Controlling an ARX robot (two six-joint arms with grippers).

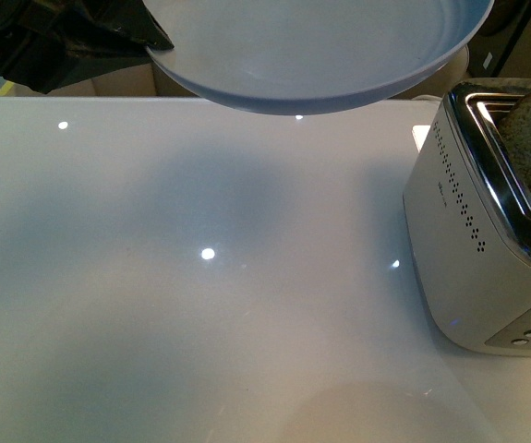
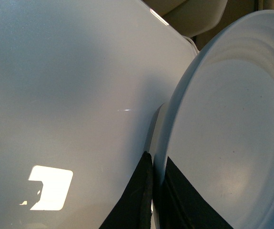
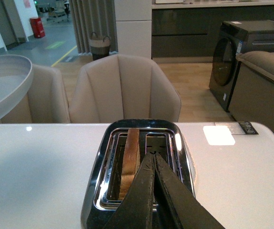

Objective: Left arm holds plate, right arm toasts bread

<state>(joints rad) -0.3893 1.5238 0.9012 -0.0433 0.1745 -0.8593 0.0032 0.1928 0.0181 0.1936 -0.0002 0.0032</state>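
The round, shallow, pale blue-grey plate [image 2: 222, 143] is grasped by its rim between the black fingers of the left end effector [image 2: 157, 162] and is held in the air above the bench, well apart from the toaster. The right end effector [image 3: 152, 155] is clenched on nothing, its black tips pressed together over the boxy brushed-steel toaster [image 1: 459, 231]. It is still well short of the slice of speckled brown wholemeal bread [image 3: 129, 160], which is stood upright in one slot with its top proud of it. If the slice is to be lifted, the jaws should first be parted, set either side of the crust and closed lightly, with the plate brought close. The glossy white bench [image 1: 200, 323] is dotted with lamp reflections. Beyond it, beige upholstered chairs [image 3: 125, 88] and a dark washing machine [image 3: 232, 57] are seen.
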